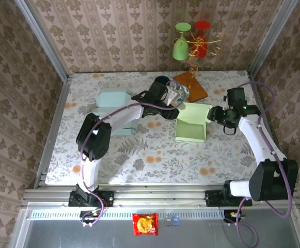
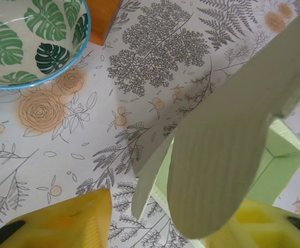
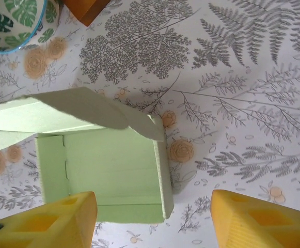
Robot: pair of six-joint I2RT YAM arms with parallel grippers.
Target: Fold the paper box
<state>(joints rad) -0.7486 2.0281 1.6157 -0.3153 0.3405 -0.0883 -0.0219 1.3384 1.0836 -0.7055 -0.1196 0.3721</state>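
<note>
The pale green paper box (image 1: 192, 124) lies open on the flowered table right of centre, its lid flaps raised along the far side. In the left wrist view a rounded flap (image 2: 227, 155) hangs between my yellow fingers (image 2: 62, 222). There is a gap on the left side, and the flap lies close against the right finger. My left gripper (image 2: 160, 230) is open at the box's far left corner (image 1: 174, 110). My right gripper (image 3: 152, 222) is open too and hangs high beside the raised lid's right end. From above, the right gripper (image 1: 215, 114) sits at the box's right edge.
A leaf-patterned bowl (image 1: 176, 93) stands just behind the left gripper, beside an orange wooden base (image 1: 191, 87) with a wire stand holding a green and a red glass (image 1: 180, 47). A pale blue box (image 1: 113, 98) lies to the left. A red snack packet (image 1: 145, 223) sits below the table's front rail.
</note>
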